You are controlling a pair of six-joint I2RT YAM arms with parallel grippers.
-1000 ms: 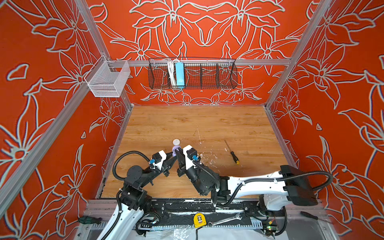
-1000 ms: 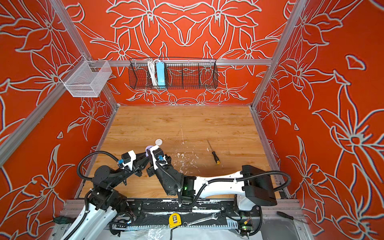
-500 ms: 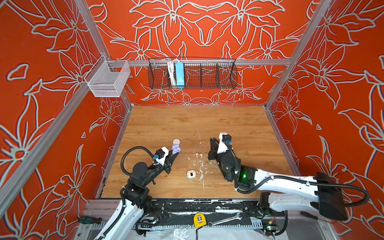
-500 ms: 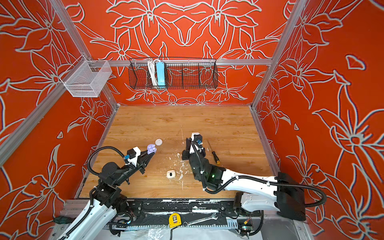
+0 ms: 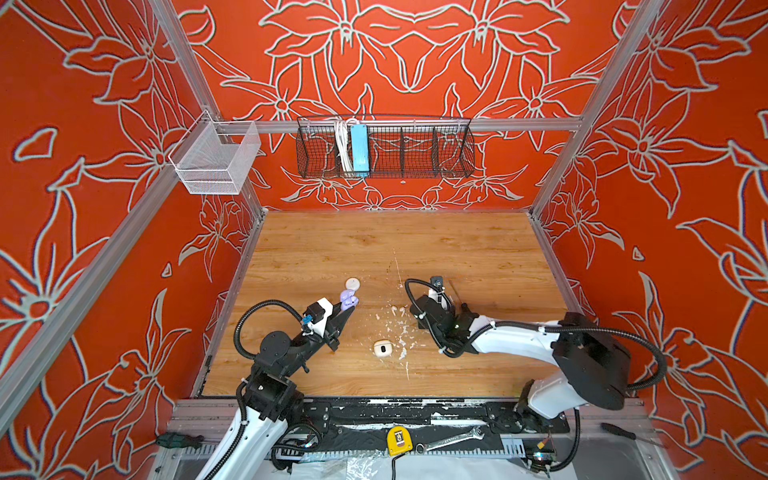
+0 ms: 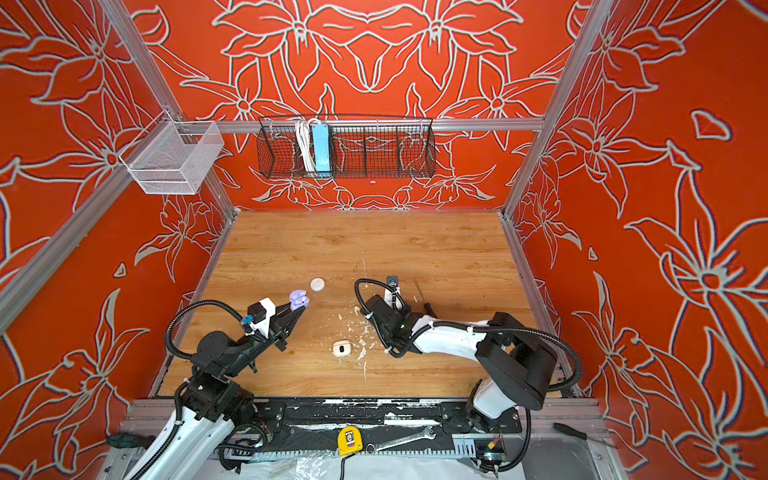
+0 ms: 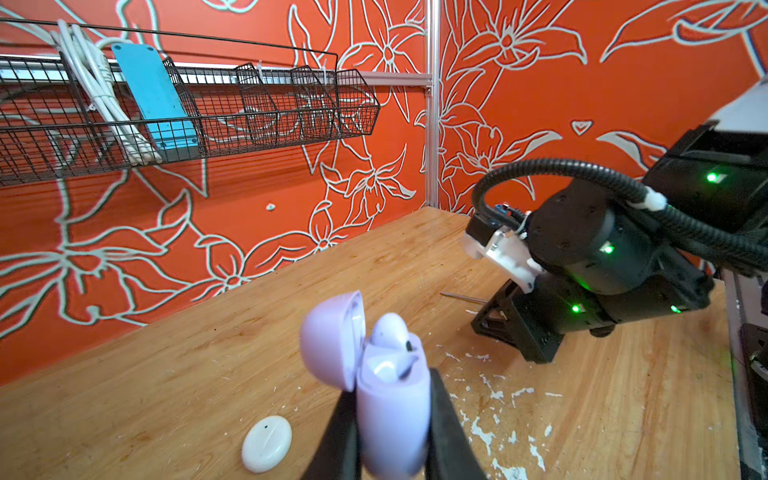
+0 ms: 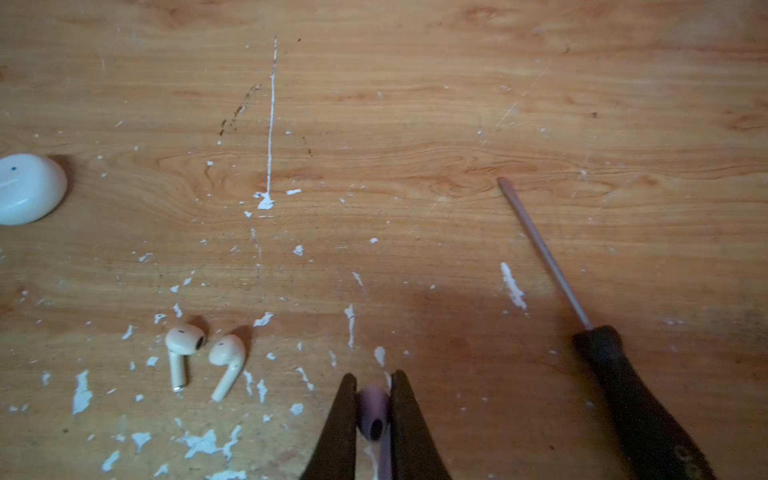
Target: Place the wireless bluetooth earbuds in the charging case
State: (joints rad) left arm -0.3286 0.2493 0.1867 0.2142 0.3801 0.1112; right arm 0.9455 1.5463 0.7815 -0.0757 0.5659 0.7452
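The left gripper [image 7: 390,386] is clamped on the lower body of the lavender charging case [image 7: 392,428] and holds it upright, with its rounded lid [image 7: 332,340] hinged open to one side. A glossy seated earbud [image 7: 390,330] of the same lavender, with a small dark port, stands in one well. The right gripper [image 8: 374,386] is closed on a lavender earbud [image 8: 372,409]. Its dark oval opening faces the wrist camera, its stem runs back between the fingers, and the tips are close to the wooden table [image 5: 374,241]. The two grippers are well apart. Between them, nearer the right one, a cream earbud [image 8: 185,338] and a second cream earbud [image 8: 227,351] lie just beside each other, stems roughly parallel, among white paint flecks [image 8: 203,442]. On the right gripper's other side lies a screwdriver [image 8: 631,395], its thin shaft pointing away. A faint mark on its black handle is too blurred to read. A closed white round case [image 7: 267,444] with a tiny dark dot rests on the table near the lavender case. A small white case [image 5: 382,348] with a dark oval on top sits nearer the front edge, between the arms. On the back wall a black wire basket [image 5: 415,153] holds a blue power strip [image 5: 359,149] and a coiled white cable [image 5: 343,145].
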